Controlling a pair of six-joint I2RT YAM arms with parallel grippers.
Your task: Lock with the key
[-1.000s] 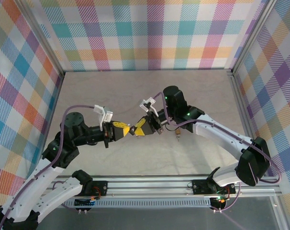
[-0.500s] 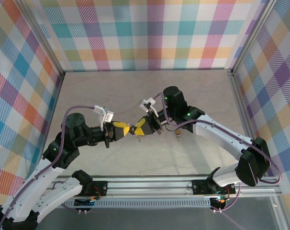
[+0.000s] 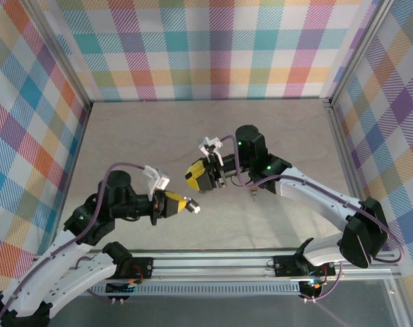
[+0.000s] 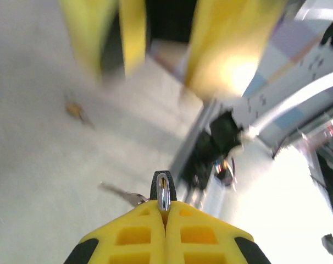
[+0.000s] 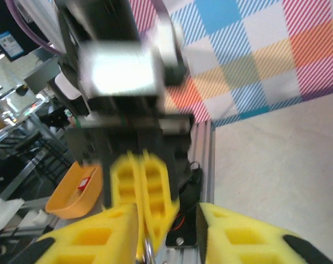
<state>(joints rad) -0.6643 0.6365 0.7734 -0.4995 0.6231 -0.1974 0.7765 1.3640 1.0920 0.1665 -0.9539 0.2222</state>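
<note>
My left gripper (image 3: 185, 204) is shut on a small black and silver padlock (image 3: 194, 208), held above the table. In the left wrist view the padlock (image 4: 163, 190) pokes out between the closed yellow fingers, and a thin key-like piece (image 4: 120, 192) trails to its left. My right gripper (image 3: 191, 174) hovers open a little beyond and above it, with empty space between them. In the right wrist view the right gripper (image 5: 166, 214) frames the blurred left gripper (image 5: 142, 181). A silver sliver (image 5: 147, 252) sits by its left finger; what it is I cannot tell.
A small brown object (image 3: 253, 194) lies on the beige table (image 3: 193, 129) under the right forearm, and shows blurred in the left wrist view (image 4: 73, 110). Checked walls enclose three sides. An aluminium rail (image 3: 213, 262) runs along the near edge.
The two grippers were tip to tip; now they are apart. The right gripper opened and stayed nearly in place. The left arm pulled down and toward the near edge with the padlock.
</note>
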